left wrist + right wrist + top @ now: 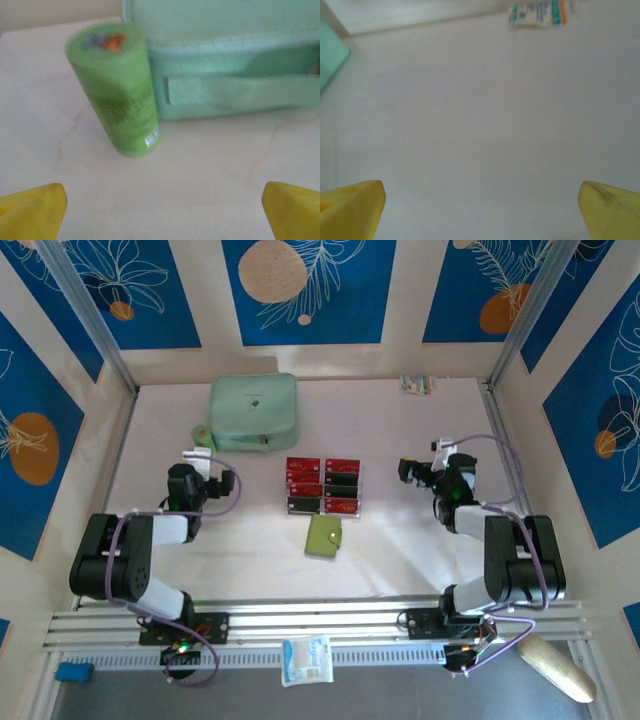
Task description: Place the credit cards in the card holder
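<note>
Two grippers are hovering low over the table (400, 540), each with its jaws spread wide and gripping nothing. The left gripper (198, 456) is sitting left of the holder (323, 536) and a little farther back. Its yellow fingertips (34, 210) are showing far apart at the bottom corners of the left wrist view, with bare tabletop between them. Ahead of it a green bottle (116, 90) is sitting just beside the front corner of the case (235, 65); whether the two are touching I cannot tell. That mint zip case is lying well behind the holder and to its left, so it and the bottle are sitting aside from the line between the left gripper and the cards (323, 486).

The right gripper (410, 470) is sitting right of the holder, also slightly farther back, its fingertips (612, 210) likewise wide apart over bare table. A small printed packet (538, 12) is lying far behind the holder and to the right, near the back wall.

The holder, olive green and folded shut, is lying between the two arms. The cards, red and black, are lying flat in two columns just behind the holder, apart from both grippers. A white packet (306, 660) is lying in front of the holder, past the rail.
</note>
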